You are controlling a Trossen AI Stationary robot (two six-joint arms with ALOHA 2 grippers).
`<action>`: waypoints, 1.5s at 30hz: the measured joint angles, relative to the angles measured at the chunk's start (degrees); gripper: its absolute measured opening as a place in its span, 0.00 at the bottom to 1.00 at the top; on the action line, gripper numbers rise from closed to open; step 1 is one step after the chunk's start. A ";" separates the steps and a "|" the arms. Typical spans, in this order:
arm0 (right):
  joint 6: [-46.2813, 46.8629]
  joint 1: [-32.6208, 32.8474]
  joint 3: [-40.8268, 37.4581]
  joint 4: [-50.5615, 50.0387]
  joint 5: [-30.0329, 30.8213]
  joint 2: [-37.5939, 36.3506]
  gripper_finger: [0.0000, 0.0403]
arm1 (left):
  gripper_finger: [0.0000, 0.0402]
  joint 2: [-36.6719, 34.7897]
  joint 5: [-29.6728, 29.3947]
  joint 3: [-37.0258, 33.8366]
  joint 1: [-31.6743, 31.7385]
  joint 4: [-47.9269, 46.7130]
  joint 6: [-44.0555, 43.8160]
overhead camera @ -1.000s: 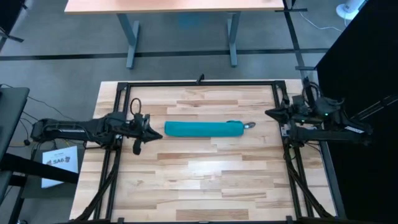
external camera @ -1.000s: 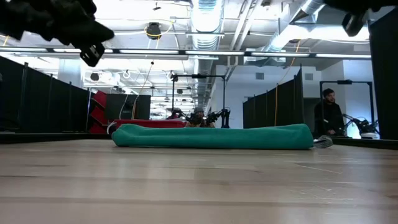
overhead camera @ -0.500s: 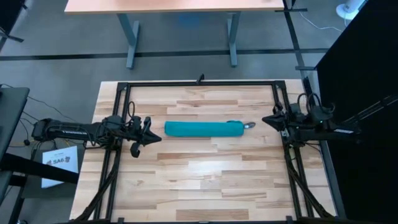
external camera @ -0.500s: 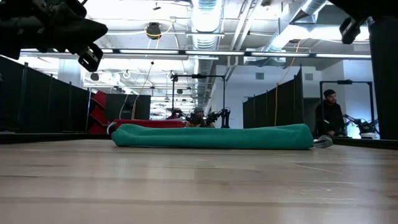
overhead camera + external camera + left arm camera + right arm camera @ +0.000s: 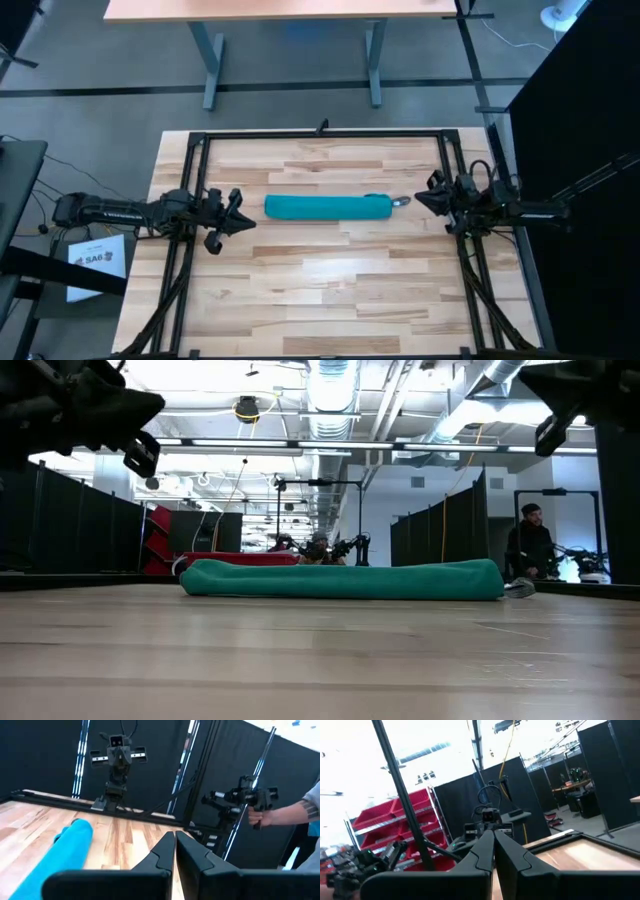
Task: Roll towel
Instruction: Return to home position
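The near half of the table (image 5: 330, 300) lay as bare wood planks from the left edge to the right, open across its whole width; a black frame (image 5: 320, 133) ran round the table's edges. In the far half the towel (image 5: 327, 207) lay rolled into a long teal tube, flat on the wood, parallel to the far edge and about midway between the left and right edges; a small grey piece (image 5: 401, 202) showed at its right end, too small to tell what it was. The left claw (image 5: 243, 222) hung off the towel's left end, near it but apart, raised above the table; its two fingers (image 5: 160, 857) were pressed together, clenched on nothing. The right claw (image 5: 424, 197) hung near the right edge, apart from the towel's right end and likewise raised; its fingers (image 5: 482, 855) were closed against each other with nothing between them. A strip of bare wood lay between the roll and the far edge. Beyond the table stood black partition panels (image 5: 60, 510); red bins (image 5: 415, 817) sat on a rack, their contents not to be told; a person (image 5: 528, 545) stood far off at the right; a hand (image 5: 262, 817) gripped a black device (image 5: 240, 800) on a stand.
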 joint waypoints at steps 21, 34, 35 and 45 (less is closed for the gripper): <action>-8.35 -2.02 0.03 -6.20 0.00 0.00 0.00 | 0.00 -22.46 -1.97 -0.13 0.00 -18.93 2.68; -9.98 -5.93 0.07 -9.08 -0.04 0.00 0.00 | 0.00 -22.35 -2.80 -0.20 0.00 -20.81 4.52; -9.84 -6.54 0.07 -9.22 -0.49 0.00 0.00 | 0.00 -22.35 -2.87 -0.20 0.00 -20.86 4.51; -7.19 -9.25 0.09 -14.48 -9.03 0.00 0.00 | 0.00 -22.35 -2.90 -0.20 0.00 -21.64 4.43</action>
